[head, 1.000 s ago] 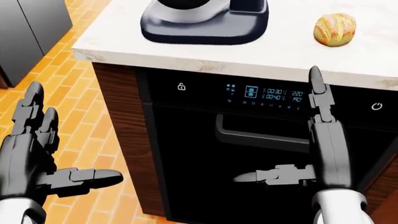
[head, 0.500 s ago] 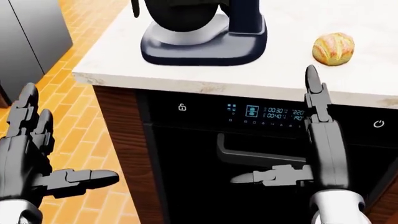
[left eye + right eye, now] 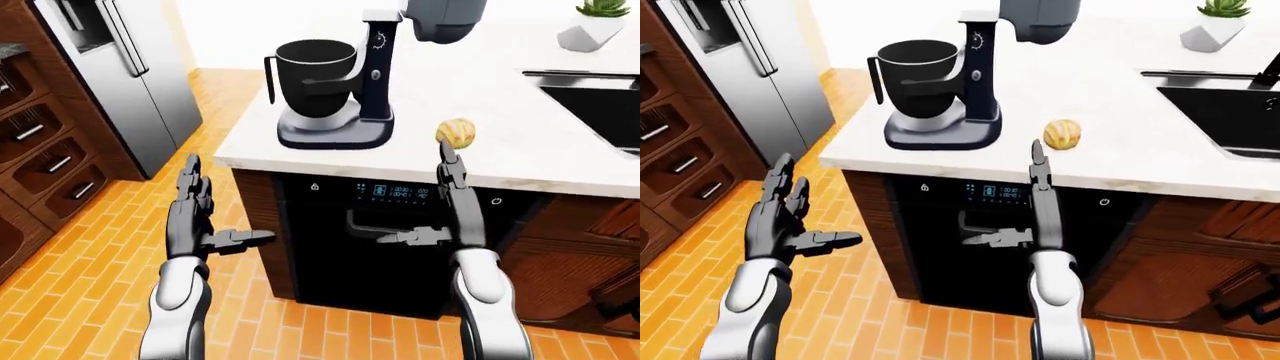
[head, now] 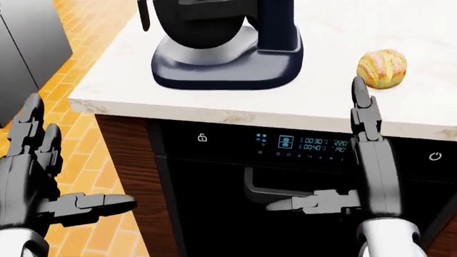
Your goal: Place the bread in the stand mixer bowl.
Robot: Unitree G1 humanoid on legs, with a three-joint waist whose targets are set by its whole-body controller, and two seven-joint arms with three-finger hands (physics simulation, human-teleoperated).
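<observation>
Right hand (image 4: 357,176) fingertip overlaps bread (image 4: 382,68) edge.

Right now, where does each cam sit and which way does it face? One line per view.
Head view: on the head, pitched down at the counter edge and oven; mixer base, bread, left hand and right hand show, both open.
Left-eye view: on the head, wider, facing the stand mixer, fridge and sink; both forearms show.
Right-eye view: almost the same scene, things shifted slightly left, same arms.
Shared: all three show mixer, bread, oven and both hands.
</observation>
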